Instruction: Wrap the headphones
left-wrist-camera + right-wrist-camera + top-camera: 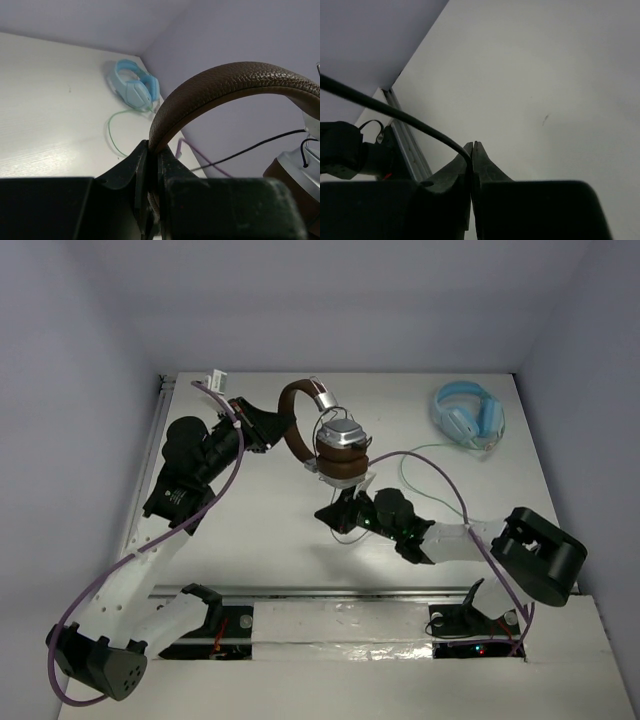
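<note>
- Left fingers (127,172) were closed tight on the brown headband (225,82); the wrist view showed the band pinched between them with no gap.
- The headphones (340,435) hung above the middle of the desk (480,490), headband arching left toward the left arm, silver earcups stacked toward the right arm.
- The lower earcup did not touch the desk.
- Right fingers (455,170) were together, with the thin black cable (395,112) running in at their tips and pinched there.
- From above, the right fingers were just in front of the earcups, near them.
- Light blue headphones (468,415) lay at the far right corner, well apart, with their green cable (415,475) trailing toward the middle of the desk.
</note>
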